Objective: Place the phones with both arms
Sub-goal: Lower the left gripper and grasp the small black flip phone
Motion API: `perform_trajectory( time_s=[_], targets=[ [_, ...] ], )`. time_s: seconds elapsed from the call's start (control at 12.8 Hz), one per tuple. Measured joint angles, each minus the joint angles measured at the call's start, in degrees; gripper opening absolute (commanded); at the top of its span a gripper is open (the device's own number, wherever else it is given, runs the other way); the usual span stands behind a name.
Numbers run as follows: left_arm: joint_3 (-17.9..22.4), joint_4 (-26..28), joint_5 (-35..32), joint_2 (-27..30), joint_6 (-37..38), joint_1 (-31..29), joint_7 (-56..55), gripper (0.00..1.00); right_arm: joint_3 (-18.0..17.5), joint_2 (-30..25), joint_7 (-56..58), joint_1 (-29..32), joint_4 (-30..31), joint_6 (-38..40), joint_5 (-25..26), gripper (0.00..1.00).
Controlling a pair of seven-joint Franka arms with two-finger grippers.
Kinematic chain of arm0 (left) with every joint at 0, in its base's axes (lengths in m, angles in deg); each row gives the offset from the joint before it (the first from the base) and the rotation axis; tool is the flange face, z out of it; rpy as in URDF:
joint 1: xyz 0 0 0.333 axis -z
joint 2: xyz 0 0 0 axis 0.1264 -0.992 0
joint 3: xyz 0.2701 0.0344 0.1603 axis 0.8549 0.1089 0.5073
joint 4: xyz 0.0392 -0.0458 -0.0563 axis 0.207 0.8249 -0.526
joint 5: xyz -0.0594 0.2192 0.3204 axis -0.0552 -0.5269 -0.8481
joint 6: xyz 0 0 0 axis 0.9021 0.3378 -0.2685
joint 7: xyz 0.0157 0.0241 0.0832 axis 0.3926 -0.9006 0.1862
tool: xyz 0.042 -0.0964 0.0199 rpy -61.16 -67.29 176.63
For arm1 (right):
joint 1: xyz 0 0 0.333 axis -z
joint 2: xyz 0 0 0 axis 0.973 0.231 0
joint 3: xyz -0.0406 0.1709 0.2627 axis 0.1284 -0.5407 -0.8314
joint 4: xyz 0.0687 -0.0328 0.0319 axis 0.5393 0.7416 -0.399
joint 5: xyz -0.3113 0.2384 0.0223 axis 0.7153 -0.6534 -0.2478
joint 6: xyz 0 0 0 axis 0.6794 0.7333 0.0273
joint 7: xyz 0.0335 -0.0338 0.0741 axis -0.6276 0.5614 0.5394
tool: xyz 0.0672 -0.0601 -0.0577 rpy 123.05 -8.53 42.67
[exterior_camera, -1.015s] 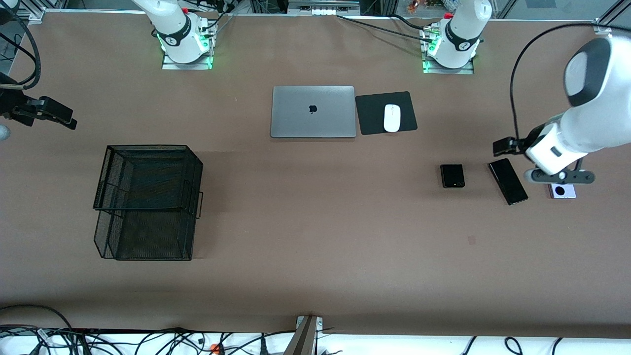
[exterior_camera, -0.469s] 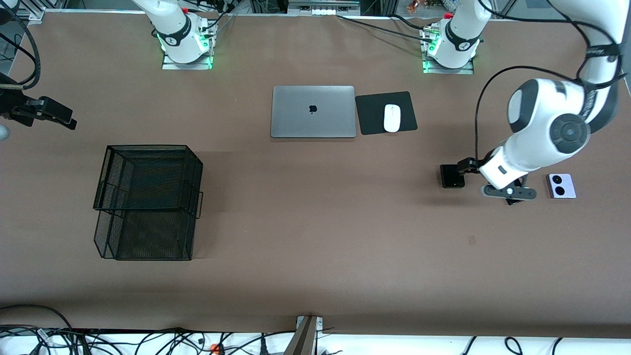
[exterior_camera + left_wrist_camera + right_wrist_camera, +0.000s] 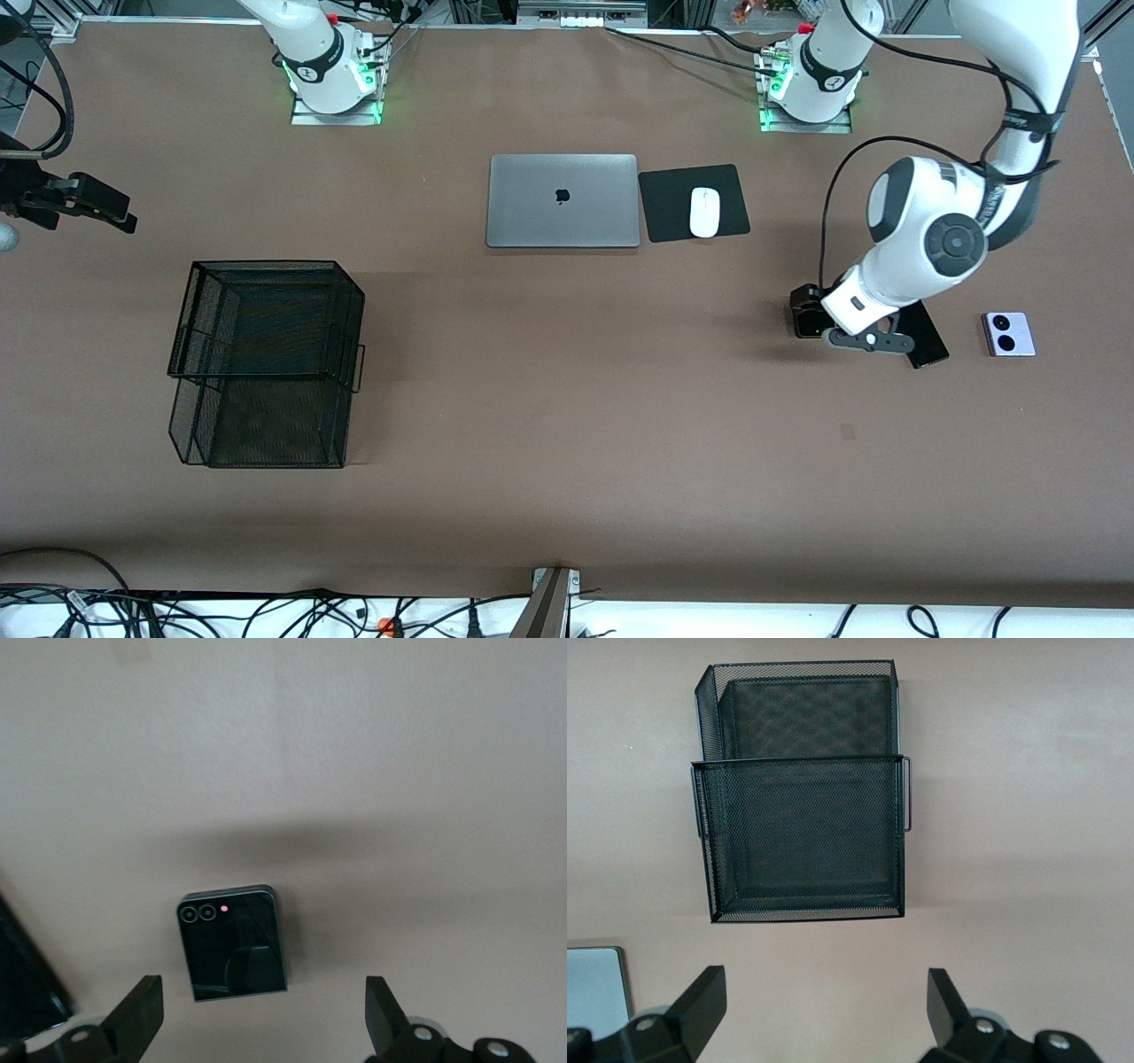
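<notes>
Black wire-mesh basket point(image 3: 266, 363) near the tabletop's right-arm end, two-tiered; contents not discernible. Left gripper point(image 3: 261, 1023) hovers, fingers apart, over the glossy square black flip phone point(image 3: 232, 943) (lying flat, untouched). Slim black slab point(image 3: 928, 335) beside it; lavender flip phone point(image 3: 1008, 334) toward the left-arm edge. Right gripper point(image 3: 824, 1010) waits, fingers apart, above the table

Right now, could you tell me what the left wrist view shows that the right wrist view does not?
Only the left wrist view shows the black flip phone lying flat on the table, with the slim black phone's edge beside it, below the left gripper's open fingers. Only the right wrist view shows the black mesh basket and a laptop corner, below the right gripper. Both share the bare brown table and two spread fingers holding nothing.
</notes>
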Motion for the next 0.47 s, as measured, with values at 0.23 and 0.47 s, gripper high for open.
perform_trajectory(
  time_s=[0.23,0.47],
  targets=[
    [0.2,1.7,0.0,-2.1,-2.4,-0.5,0.0,1.0,0.0,0.0,0.0,0.0,0.0,0.0,0.0,1.0],
    [0.6,2.3,0.0,-5.3,-3.8,-0.9,0.0,1.0,0.0,0.0,0.0,0.0,0.0,0.0,0.0,1.0]
  ],
)
